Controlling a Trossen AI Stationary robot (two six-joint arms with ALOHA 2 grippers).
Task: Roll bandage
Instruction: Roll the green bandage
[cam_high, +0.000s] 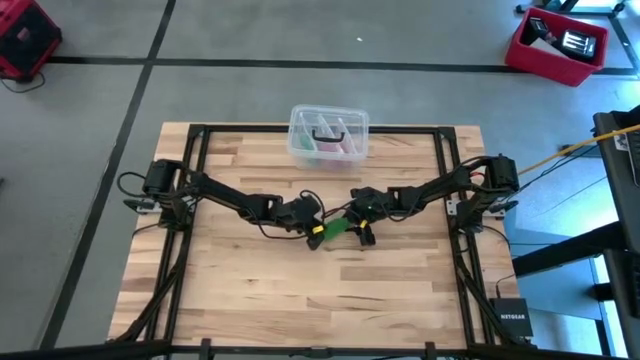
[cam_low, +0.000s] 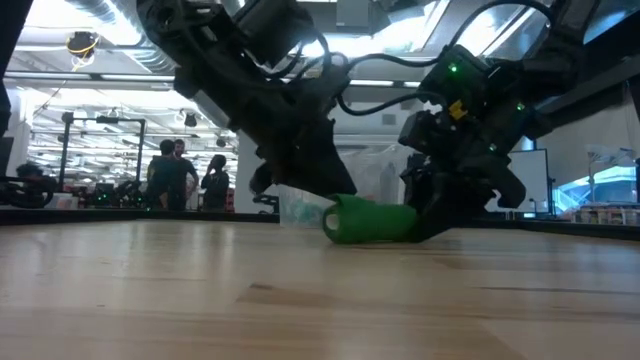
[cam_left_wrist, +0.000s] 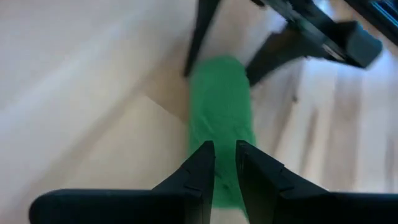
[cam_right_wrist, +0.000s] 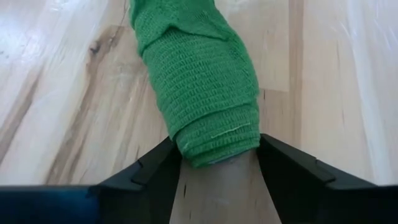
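Meeting at mid-frame in the high view over the wooden table (cam_high: 250, 300), both arms low and reaching in from either side. Lying flat between them, the bandage (cam_high: 330, 229), rolled to a stubby bright green cylinder with a looser tail at one end. Clamped across one end of that roll, the right gripper (cam_right_wrist: 217, 163), fingers (cam_right_wrist: 152, 171) spread wide and pressing both sides of the green wrap. Closing in from the opposite end, the left gripper (cam_left_wrist: 225, 163), fingers (cam_left_wrist: 200, 168) nearly together with green showing in the slim gap; pinching or merely hovering, cannot tell. Sitting well behind at upper centre of the high view, a clear plastic box (cam_high: 328, 135). Standing far back at the left of the low view, people (cam_low: 180, 175).
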